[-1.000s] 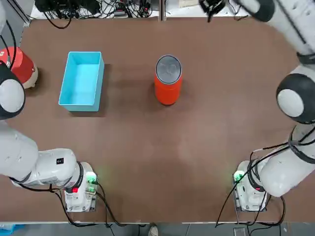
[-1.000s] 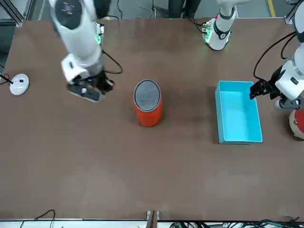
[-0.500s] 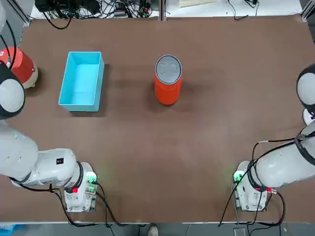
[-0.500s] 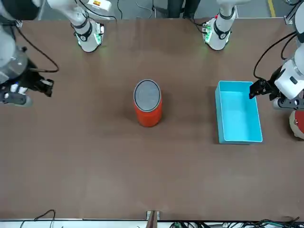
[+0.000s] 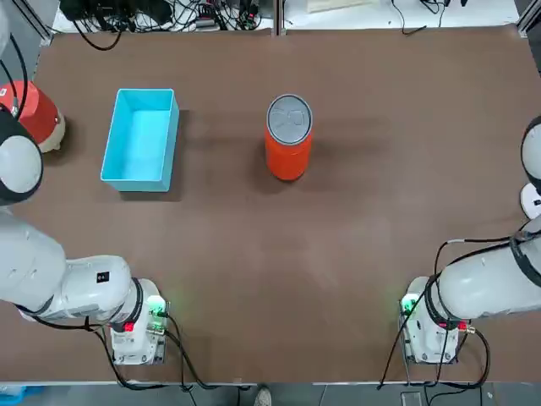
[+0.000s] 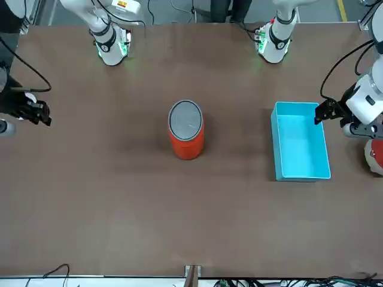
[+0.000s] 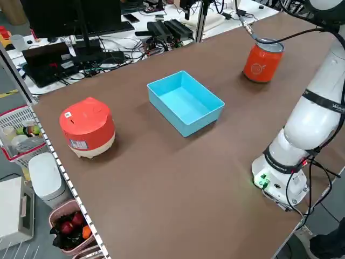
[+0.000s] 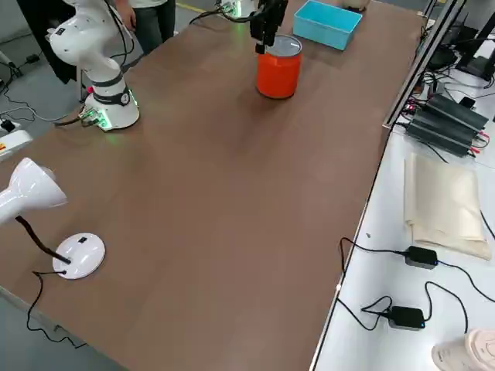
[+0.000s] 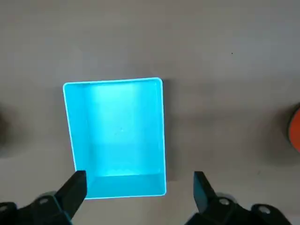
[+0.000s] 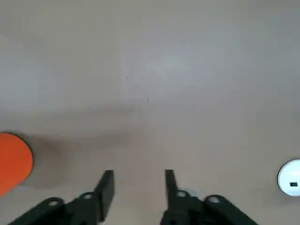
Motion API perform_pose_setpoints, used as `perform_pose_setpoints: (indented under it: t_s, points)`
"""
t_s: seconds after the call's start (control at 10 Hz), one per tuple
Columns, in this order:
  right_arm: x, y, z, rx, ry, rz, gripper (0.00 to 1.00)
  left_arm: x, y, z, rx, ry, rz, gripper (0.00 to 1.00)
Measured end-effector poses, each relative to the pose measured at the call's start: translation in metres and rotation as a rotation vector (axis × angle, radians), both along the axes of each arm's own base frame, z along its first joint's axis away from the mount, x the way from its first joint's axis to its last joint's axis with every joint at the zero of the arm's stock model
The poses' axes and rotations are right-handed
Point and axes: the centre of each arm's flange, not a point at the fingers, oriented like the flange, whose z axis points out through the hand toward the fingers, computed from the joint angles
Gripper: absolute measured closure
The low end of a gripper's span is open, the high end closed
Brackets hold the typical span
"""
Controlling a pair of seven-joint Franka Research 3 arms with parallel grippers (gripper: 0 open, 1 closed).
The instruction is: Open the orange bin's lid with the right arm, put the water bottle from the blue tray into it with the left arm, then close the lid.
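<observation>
the lidded bin [image 5: 288, 144] is seen mid-counter [image 5: 338, 254] beside the empty tray [image 5: 141, 139], the left gripper [image 9: 138, 187] is held wide above the tray, and the right gripper [image 10: 138, 185] is held partly apart, clear of the bin.

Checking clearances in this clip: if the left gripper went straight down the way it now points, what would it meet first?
Probably the blue tray. The left gripper hangs open and points down over the tray's near end wall, so it would likely meet that wall or the bare floor just inside it. Depth is unclear. No bottle shows in the tray.
</observation>
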Motion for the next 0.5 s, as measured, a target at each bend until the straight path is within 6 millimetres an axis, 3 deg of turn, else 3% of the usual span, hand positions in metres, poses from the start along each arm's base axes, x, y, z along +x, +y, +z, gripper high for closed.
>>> perform_pose_setpoints:
  t_s: [0.3, 0.5]
  points:
    - [0.0, -0.017, -0.002, 0.002, -0.003, 0.057, 0.01, 0.0, -0.001, 0.0, 0.0, 0.0, -0.001, 0.0]
    - [-0.007, -0.033, -0.011, 0.003, -0.035, 0.065, 0.0, 0.0, 0.0, 0.0, 0.0, -0.001, -0.001, 0.0]
